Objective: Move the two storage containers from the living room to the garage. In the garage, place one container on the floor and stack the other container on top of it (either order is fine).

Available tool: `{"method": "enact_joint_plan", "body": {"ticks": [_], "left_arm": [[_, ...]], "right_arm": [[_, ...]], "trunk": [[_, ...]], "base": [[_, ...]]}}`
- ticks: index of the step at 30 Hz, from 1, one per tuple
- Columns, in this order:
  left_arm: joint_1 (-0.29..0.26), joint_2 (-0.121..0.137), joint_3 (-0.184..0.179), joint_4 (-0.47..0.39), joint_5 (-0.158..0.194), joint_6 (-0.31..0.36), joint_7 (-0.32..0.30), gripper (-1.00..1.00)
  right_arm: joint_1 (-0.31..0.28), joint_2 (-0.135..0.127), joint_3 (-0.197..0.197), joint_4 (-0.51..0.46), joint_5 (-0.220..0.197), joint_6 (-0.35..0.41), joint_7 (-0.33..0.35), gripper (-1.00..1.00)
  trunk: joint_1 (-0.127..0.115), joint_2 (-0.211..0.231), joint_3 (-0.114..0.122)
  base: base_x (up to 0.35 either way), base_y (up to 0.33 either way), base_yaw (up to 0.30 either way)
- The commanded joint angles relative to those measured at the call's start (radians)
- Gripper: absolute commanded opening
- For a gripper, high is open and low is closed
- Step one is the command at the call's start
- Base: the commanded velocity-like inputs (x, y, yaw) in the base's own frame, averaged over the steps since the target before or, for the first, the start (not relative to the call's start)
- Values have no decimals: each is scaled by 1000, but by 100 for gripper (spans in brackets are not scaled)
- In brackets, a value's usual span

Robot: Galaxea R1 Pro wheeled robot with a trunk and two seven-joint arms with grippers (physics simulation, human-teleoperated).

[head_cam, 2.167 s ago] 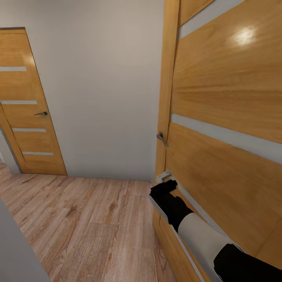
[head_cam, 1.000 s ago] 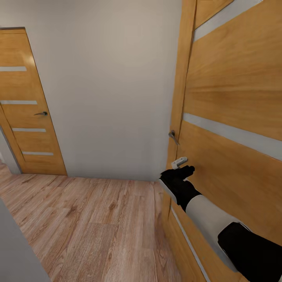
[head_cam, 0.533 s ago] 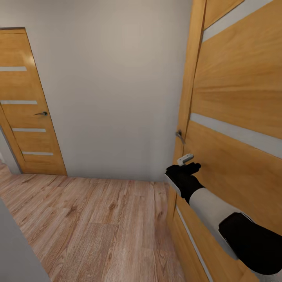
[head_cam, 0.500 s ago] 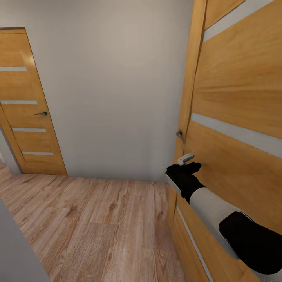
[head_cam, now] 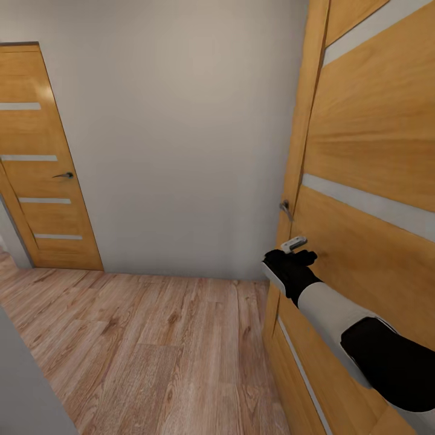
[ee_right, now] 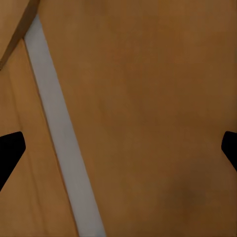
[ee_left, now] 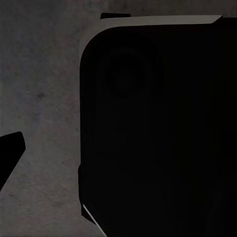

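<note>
Right now, right gripper [head_cam: 300, 257] against wooden door [head_cam: 374, 151] at frame right, fingers spread wide, door handle [head_cam: 285, 209] just above, second door [head_cam: 42, 157] far left, plank floor [head_cam: 139, 344] below.

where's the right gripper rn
In the head view the right gripper is at the right, against the near wooden door, just below its metal handle. The right wrist view faces that door's panel and a frosted strip.
</note>
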Motion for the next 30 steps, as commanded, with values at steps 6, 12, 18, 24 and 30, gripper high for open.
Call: {"method": "enact_joint_plan", "body": {"ticks": [6, 12, 18, 24, 30], "left_arm": [[0, -1, 0, 0, 0, -2, 0, 100], [0, -1, -1, 0, -1, -2, 0, 100], [0, -1, -1, 0, -1, -2, 0, 100], [0, -1, -1, 0, -1, -2, 1, 100], [0, -1, -1, 0, -1, -2, 1, 100]], "right_arm": [[-1, 1, 8, 0, -11, 6, -8, 100], [-1, 0, 8, 0, -11, 6, -8, 100], [-1, -2, 8, 0, -11, 6, -11, 100], [-1, -3, 8, 0, -11, 6, -16, 100], [-13, -44, 8, 0, -12, 6, -16, 100]], "trunk": [[0, -1, -1], [0, -1, -1], [0, -1, -1], [0, -1, -1], [0, -1, -1]], "base": [[107, 0, 0], [293, 0, 0], [67, 0, 0], [4, 0, 0], [0, 0, 0]]}}
